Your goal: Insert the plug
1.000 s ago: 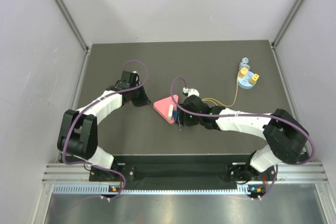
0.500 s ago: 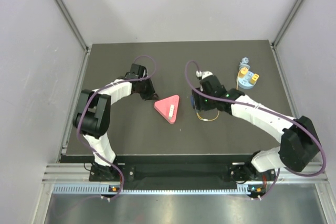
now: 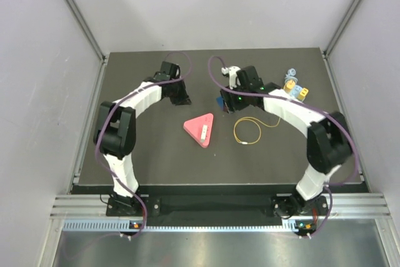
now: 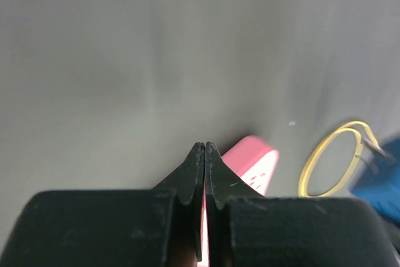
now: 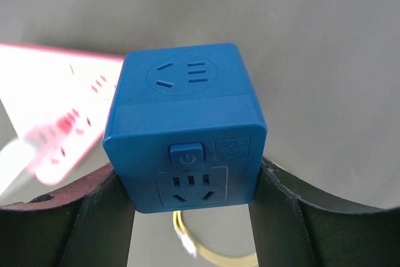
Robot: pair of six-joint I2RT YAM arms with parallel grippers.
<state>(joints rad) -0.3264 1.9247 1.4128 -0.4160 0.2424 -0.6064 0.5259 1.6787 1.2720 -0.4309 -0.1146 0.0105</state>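
Observation:
My right gripper (image 3: 226,101) (image 5: 190,186) is shut on a blue socket cube (image 3: 224,100) (image 5: 187,129), held off the table behind the pink triangular power strip (image 3: 200,129) (image 5: 56,117). A thin yellow cable (image 3: 248,132) (image 5: 187,242) lies looped on the table, right of the strip. It runs toward a light-blue holder (image 3: 294,97), where the yellow plug (image 3: 289,84) sits; my right arm hides the join. My left gripper (image 3: 185,99) (image 4: 205,148) is shut and empty, hovering behind the strip (image 4: 256,167).
A second small yellow block (image 3: 302,92) sits on the same holder, with a small grey part (image 3: 291,72) just behind it. Grey walls and metal posts close in the dark table (image 3: 144,154) on three sides.
Both arms swung toward the back of the table. The right gripper carried the blue cube away from the pink strip's side. The yellow cable now lies in a loop.

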